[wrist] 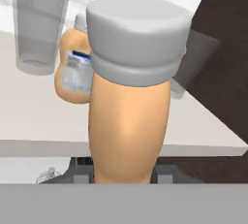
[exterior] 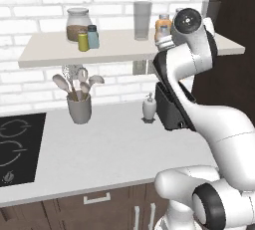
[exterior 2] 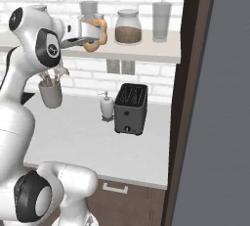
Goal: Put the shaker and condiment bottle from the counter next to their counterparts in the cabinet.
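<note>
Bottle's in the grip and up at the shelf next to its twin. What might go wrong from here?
1. The held condiment bottle is close to the twin bottle; pushing in further may knock the twin over.
2. A tall clear glass stands just beyond the twin and could topple if the twin gets shoved.
3. The bottle seems to hang near the cabinet front edge; released there, it might fall.

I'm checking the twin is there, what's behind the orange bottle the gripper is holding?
Behind the held condiment bottle stands its orange twin on the shelf, beside a clear glass. The held bottle covers the twin's right side.
</note>
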Controlling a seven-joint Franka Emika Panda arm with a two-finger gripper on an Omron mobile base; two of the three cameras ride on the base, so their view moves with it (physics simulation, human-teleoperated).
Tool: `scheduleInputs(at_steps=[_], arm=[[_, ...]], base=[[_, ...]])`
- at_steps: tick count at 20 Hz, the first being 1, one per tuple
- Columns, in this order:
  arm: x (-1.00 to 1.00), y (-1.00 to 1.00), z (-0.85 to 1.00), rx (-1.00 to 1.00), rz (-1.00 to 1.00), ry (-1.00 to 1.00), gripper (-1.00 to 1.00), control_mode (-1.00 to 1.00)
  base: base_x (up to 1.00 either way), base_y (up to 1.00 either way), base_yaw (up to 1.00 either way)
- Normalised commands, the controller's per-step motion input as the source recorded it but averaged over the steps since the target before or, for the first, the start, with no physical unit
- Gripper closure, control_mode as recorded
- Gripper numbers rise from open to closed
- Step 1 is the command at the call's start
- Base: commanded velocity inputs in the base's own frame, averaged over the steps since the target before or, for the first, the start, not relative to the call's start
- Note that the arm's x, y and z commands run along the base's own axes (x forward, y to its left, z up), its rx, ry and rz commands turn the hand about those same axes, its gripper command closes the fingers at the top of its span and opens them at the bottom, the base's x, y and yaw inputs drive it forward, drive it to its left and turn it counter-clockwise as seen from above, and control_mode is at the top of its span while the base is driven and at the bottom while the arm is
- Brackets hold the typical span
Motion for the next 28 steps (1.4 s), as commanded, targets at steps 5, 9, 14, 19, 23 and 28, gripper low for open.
scheduleInputs(at_steps=[5,9,14,19,23,28], arm=[[0.37,0.3,0.0,-0.03,0.34,-0.02,1.0,-1.0],[-0.03,0.18,0.02,-0.01,0.04,-0.01,1.0,-1.0],[0.08,0.02,0.32,0.18,0.0,0.01,1.0,-1.0],[0.22,0.17,0.29,0.17,0.0,0.09,1.0,-1.0],[0.27,0.3,0.0,0.14,0.0,0.24,1.0,-1.0],[0.35,0.25,0.0,0.12,0.0,0.13,1.0,-1.0]], base=[[0.0,0.0,0.0],[0.0,0.0,0.0],[0.0,0.0,0.0],[0.0,0.0,0.0],[0.0,0.0,0.0],[0.0,0.0,0.0]])
